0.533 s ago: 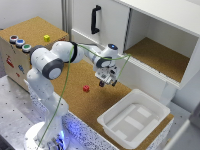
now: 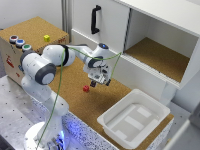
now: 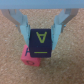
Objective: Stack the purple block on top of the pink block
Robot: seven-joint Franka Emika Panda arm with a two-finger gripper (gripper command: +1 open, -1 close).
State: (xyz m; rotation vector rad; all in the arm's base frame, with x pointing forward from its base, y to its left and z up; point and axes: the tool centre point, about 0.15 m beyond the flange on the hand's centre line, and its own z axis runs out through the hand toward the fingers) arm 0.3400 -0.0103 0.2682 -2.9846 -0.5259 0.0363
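My gripper [image 3: 42, 30] is shut on the purple block [image 3: 41, 42], a dark cube with a yellow letter on its face, held between the two fingers. The pink block [image 3: 31, 56] lies on the cork surface just below and partly behind it, a little off to one side. In the exterior view the gripper [image 2: 99, 81] hovers just above the cork, up and to the right of the pink block [image 2: 86, 88]. The purple block is too small to make out there.
A white tray [image 2: 150, 104] sits at the exterior view's lower right. A white cabinet with a black handle [image 2: 95, 20] and an open shelf [image 2: 160, 57] stands behind. A small yellow cube [image 2: 46, 38] rests on the raised cork box at the left.
The gripper with the purple block has shifted slightly down and towards the exterior view's left, closer to the pink block. The pink block has not moved.
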